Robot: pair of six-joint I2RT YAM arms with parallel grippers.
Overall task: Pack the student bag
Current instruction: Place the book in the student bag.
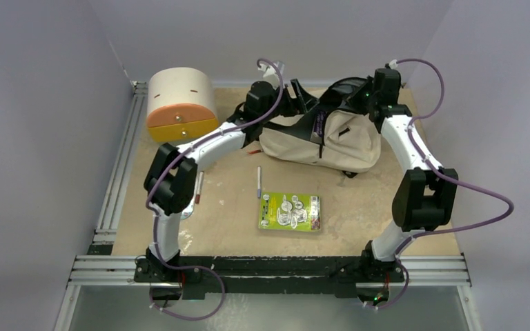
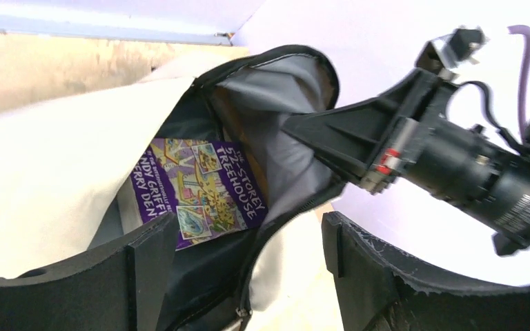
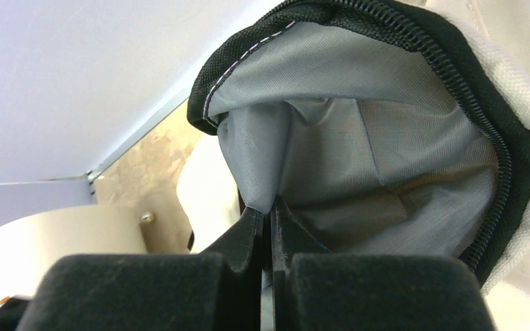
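**At the bag's mouth: flap held up, left jaws wide and empty**

Well to the left of the left jaws stands a cream drawer box [image 1: 181, 103] with orange and yellow fronts, apart from the work. Behind those jaws, back toward the arm bases, two pens [image 1: 259, 181] and a green printed pack [image 1: 290, 212] lie loose on the table [image 1: 359, 227]. I judge these to be the things not yet packed.

The left gripper [image 2: 245, 231] hangs at the opening of the student bag [image 1: 324, 141] with its jaws spread wide and nothing gripped. The zipper edge of the opening runs through the gap between them. Just beyond the jaws, inside the bag, a purple book [image 2: 200, 189] lies flat against the dark lining, already stowed. With the jaws parted and empty at the mouth, this arm looks free to go for another item.

To the right of the left jaws and about level with them, the right gripper [image 3: 269, 214] has its jaws pressed together on a fold of the grey lining of the flap. That pinch lifts the flap into an arch and so holds the mouth open. Without it the soft fabric would likely sag over the book and close the way in. The bag itself lies on its side at the far end of the table, between the two grippers.
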